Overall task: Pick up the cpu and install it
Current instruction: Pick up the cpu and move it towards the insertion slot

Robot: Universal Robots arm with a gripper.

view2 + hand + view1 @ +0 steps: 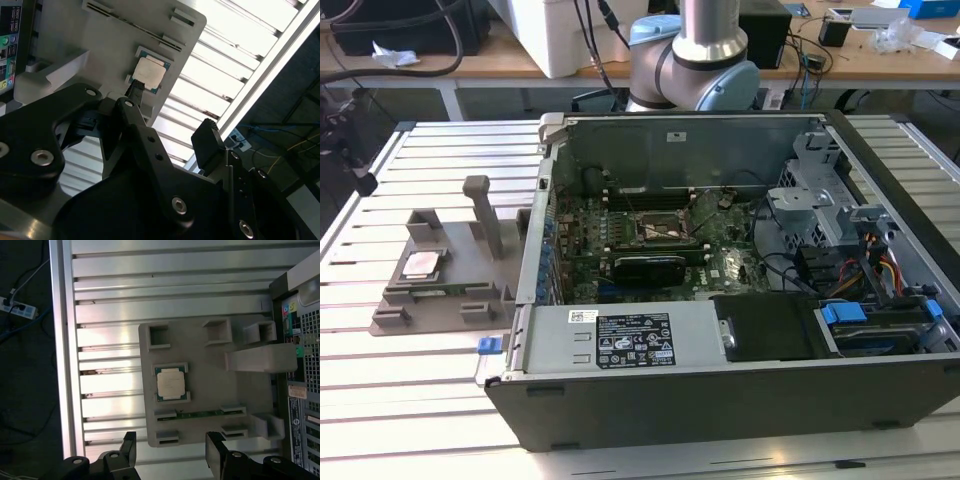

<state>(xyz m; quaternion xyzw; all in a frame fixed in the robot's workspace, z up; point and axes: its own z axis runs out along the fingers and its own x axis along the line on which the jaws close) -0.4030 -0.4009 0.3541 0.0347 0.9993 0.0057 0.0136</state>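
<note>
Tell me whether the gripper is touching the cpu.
Apart. In the first wrist view the open gripper stops short of the cpu, with bare grey fixture between them; in the exterior view the cpu lies uncovered.

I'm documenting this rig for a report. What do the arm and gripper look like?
The arm is a silver-grey tube with rounded light-blue joint caps. The gripper is matte black, built from flat linked bars with silver screws, and ends in two blocky black fingers.
</note>
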